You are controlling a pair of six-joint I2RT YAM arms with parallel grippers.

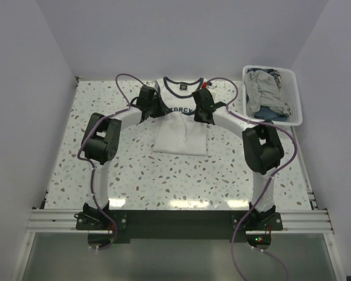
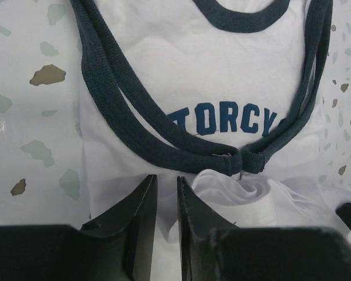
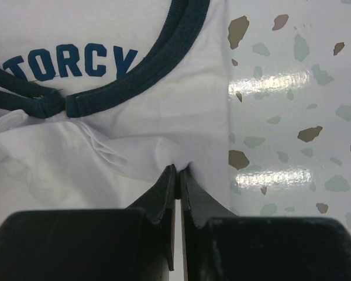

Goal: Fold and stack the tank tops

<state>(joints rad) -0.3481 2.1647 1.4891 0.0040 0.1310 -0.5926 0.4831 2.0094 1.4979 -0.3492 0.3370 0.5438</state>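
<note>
The white tank top [image 1: 181, 126] with navy trim lies on the speckled table, its sides folded inward so the armhole bands meet below the blue chest print [image 2: 222, 120]. My left gripper [image 2: 167, 181] sits low over its left part, jaws a narrow gap apart with white cloth showing in the gap. My right gripper [image 3: 178, 171] is shut, pinching a small peak of the white tank top [image 3: 105, 146] near its right edge. In the top view the left gripper [image 1: 149, 108] and the right gripper [image 1: 203, 110] flank the print. A grey tank top [image 1: 263, 88] lies crumpled in the basket.
The white slatted basket [image 1: 297, 99] stands at the back right corner and also holds some blue cloth. Purple cables arc over the far part of the table. Grey walls close in the left, right and back sides.
</note>
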